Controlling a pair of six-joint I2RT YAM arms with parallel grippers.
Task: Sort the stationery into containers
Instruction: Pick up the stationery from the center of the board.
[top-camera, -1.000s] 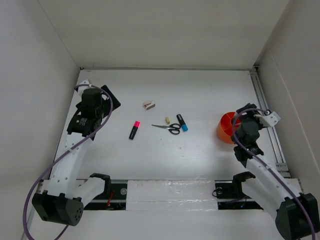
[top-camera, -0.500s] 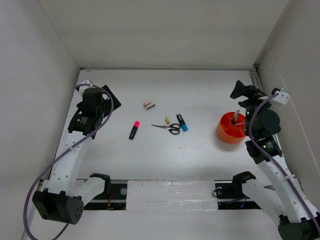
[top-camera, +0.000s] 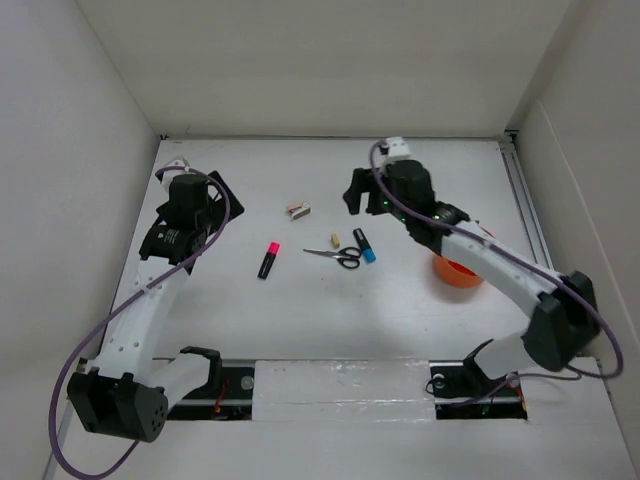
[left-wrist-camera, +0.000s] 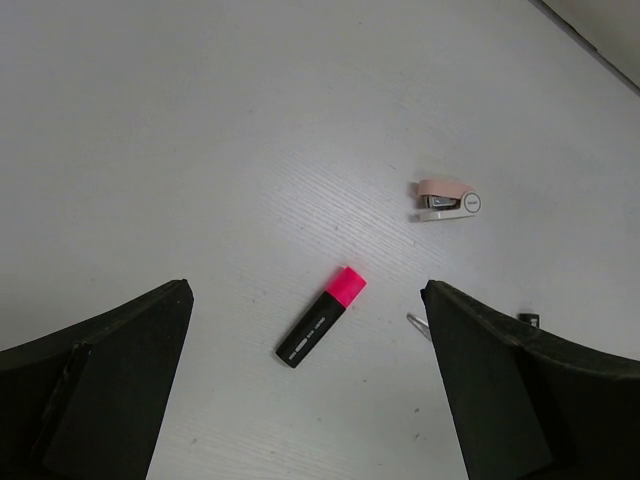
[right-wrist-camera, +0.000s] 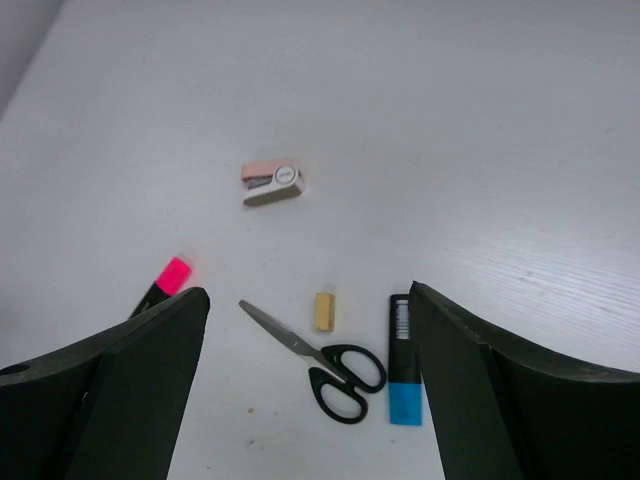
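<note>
The pink-capped black marker (top-camera: 269, 259) lies left of centre. The black-handled scissors (top-camera: 337, 256), a tan eraser (top-camera: 335, 240) and the blue-capped marker (top-camera: 364, 245) lie together mid-table. The orange cup (top-camera: 460, 273) sits at the right, partly hidden under my right arm. My right gripper (top-camera: 358, 192) is open and empty, hovering behind the scissors (right-wrist-camera: 322, 366), eraser (right-wrist-camera: 323, 311) and blue-capped marker (right-wrist-camera: 404, 372). My left gripper (top-camera: 218, 196) is open and empty at the left; its view shows the pink-capped marker (left-wrist-camera: 320, 328) between the fingers, well below. Pens are out of view.
A small pink-and-white stapler-like item (top-camera: 298, 210) lies behind the stationery; it also shows in the left wrist view (left-wrist-camera: 446, 200) and the right wrist view (right-wrist-camera: 272, 184). White walls enclose the table on three sides.
My right arm has swung from the orange cup at the right to the middle back, above the scissors group. The left arm has barely moved.
</note>
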